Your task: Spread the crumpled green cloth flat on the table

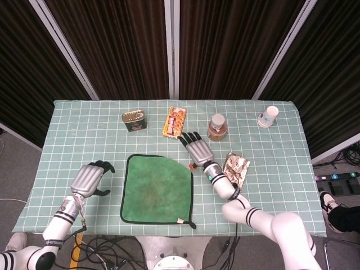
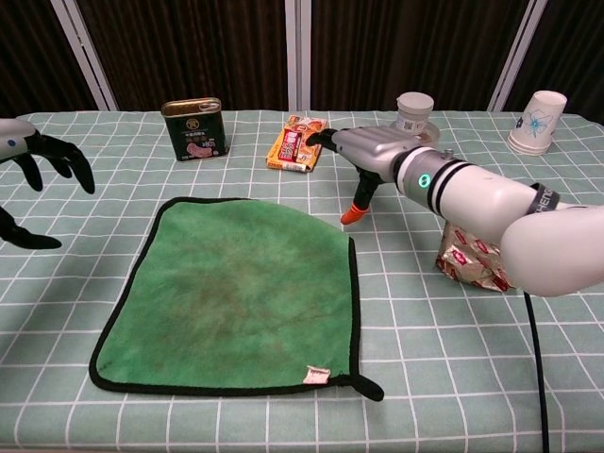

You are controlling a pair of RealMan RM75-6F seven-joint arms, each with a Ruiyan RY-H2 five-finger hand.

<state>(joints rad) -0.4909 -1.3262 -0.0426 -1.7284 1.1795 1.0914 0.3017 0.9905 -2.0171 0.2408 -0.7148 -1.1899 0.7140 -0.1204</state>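
The green cloth [image 1: 157,188] [image 2: 243,293] with black edging lies flat on the checked table, its far right corner rounded or tucked under. My right hand [image 1: 195,149] [image 2: 363,151] hovers just off that far right corner, fingers spread, holding nothing; its orange-tipped thumb [image 2: 351,213] points down beside the cloth's edge. My left hand [image 1: 90,179] [image 2: 33,156] stays left of the cloth, clear of it, fingers curved and apart, empty.
Along the far side stand a tin can [image 1: 134,120] [image 2: 193,128], a snack packet [image 1: 174,121] [image 2: 298,143], a jar [image 1: 217,127] [image 2: 412,111] and a paper cup [image 1: 269,116] [image 2: 538,121]. A crinkled foil packet [image 1: 237,170] [image 2: 477,260] lies right of the cloth.
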